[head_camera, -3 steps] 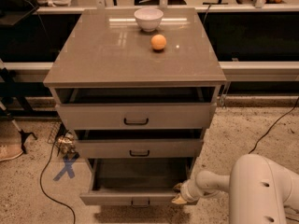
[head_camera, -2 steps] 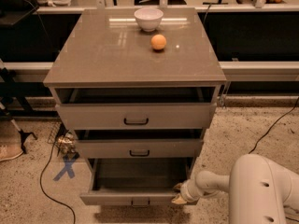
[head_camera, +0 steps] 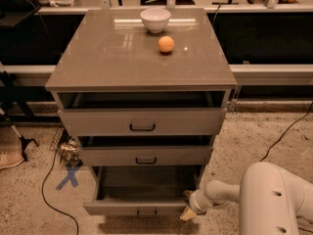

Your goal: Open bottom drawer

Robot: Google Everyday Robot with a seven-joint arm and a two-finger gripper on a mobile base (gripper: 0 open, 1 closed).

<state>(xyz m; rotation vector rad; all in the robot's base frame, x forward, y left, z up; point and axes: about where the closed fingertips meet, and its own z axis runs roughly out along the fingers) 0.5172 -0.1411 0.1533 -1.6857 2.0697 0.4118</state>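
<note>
The grey-taupe cabinet has three drawers. The bottom drawer (head_camera: 139, 207) is pulled well out, its grey inside showing, with a small black bar handle (head_camera: 145, 212) on its narrow front. My gripper (head_camera: 188, 205) is at the drawer's right front corner, low near the floor, at the end of my white arm (head_camera: 274, 199), which reaches in from the lower right. The top drawer (head_camera: 142, 121) and the middle drawer (head_camera: 145, 155) stand slightly out.
A white bowl (head_camera: 155, 19) and an orange (head_camera: 166, 44) sit on the cabinet top (head_camera: 107, 58). A black cable (head_camera: 46, 185) and blue tape cross (head_camera: 68, 176) lie on the floor at left. Another cable (head_camera: 288, 131) runs at right. Dark shelving stands behind.
</note>
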